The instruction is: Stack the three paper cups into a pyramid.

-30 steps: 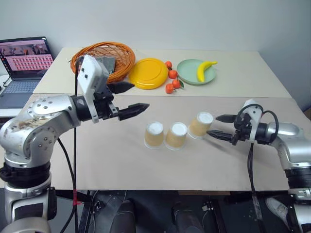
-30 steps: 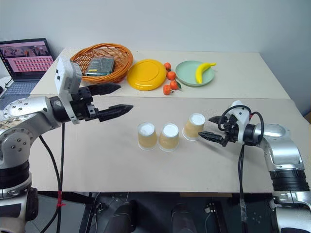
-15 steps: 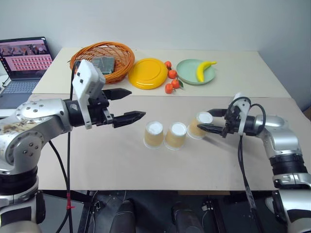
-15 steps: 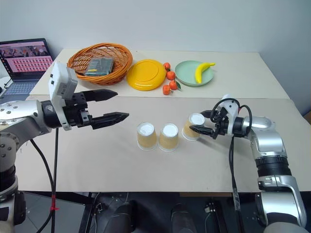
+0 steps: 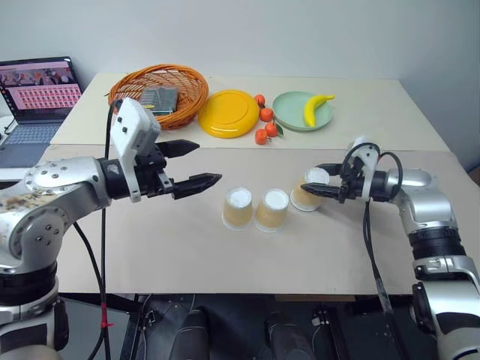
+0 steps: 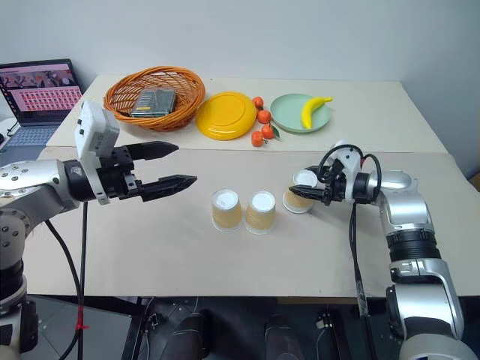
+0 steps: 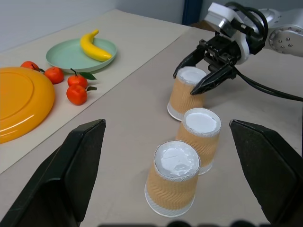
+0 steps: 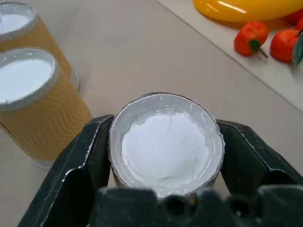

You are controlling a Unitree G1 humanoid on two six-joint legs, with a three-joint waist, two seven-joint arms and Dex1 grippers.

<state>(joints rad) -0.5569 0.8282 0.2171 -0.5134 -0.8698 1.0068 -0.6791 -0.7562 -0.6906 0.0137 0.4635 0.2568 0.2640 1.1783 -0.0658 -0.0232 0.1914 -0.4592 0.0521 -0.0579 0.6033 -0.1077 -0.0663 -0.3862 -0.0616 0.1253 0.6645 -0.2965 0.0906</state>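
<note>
Three paper cups stand upside down in a row on the near table: the left cup (image 5: 238, 208), the middle cup (image 5: 273, 209) and the right cup (image 5: 307, 193). The first two nearly touch. The right cup stands slightly apart and tilts a little. My right gripper (image 5: 315, 180) is shut on the right cup (image 8: 165, 142) just under its white end, with one finger (image 8: 80, 165) pressed against each side. My left gripper (image 5: 208, 161) hangs open above the table, left of the row, with nothing between its fingers (image 7: 66, 175).
On the far table sit an orange wicker basket (image 5: 157, 82), a yellow plate (image 5: 229, 112), several small tangerines (image 5: 266, 124) and a green plate (image 5: 289, 105) holding a banana (image 5: 315, 109). A laptop (image 5: 37, 90) stands at the far left.
My right gripper has slid up to the right cup and closed around it. The left gripper stays open in about the same place.
</note>
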